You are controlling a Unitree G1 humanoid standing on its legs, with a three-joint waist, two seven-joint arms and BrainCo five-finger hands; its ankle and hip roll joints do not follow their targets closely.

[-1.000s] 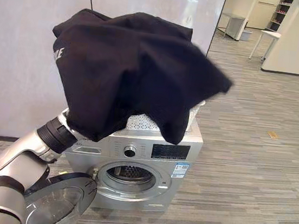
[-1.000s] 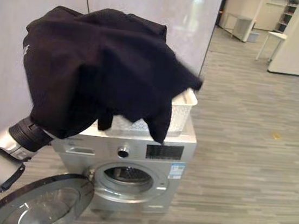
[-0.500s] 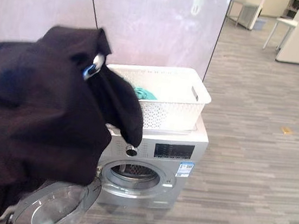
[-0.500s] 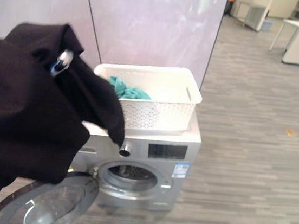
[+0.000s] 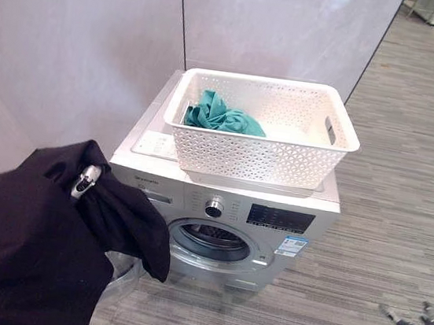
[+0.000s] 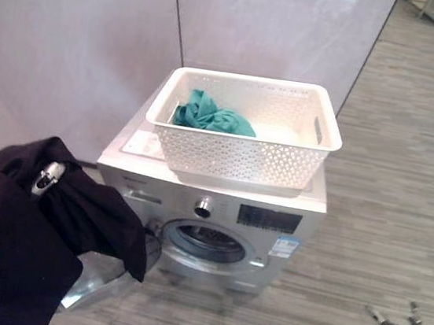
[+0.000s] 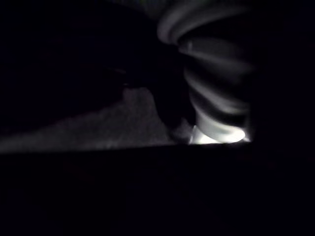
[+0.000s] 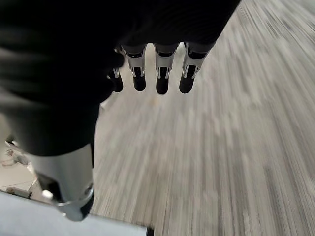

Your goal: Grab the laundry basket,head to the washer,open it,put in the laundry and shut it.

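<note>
Left hand wrapped in black garment

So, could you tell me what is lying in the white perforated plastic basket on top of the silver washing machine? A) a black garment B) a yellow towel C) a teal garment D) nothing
C: a crumpled teal garment lies in the white basket atop the washer, while the black garment hangs apart, draped over the left hand.

washer panel and sticker print (too small), nothing legible
</note>
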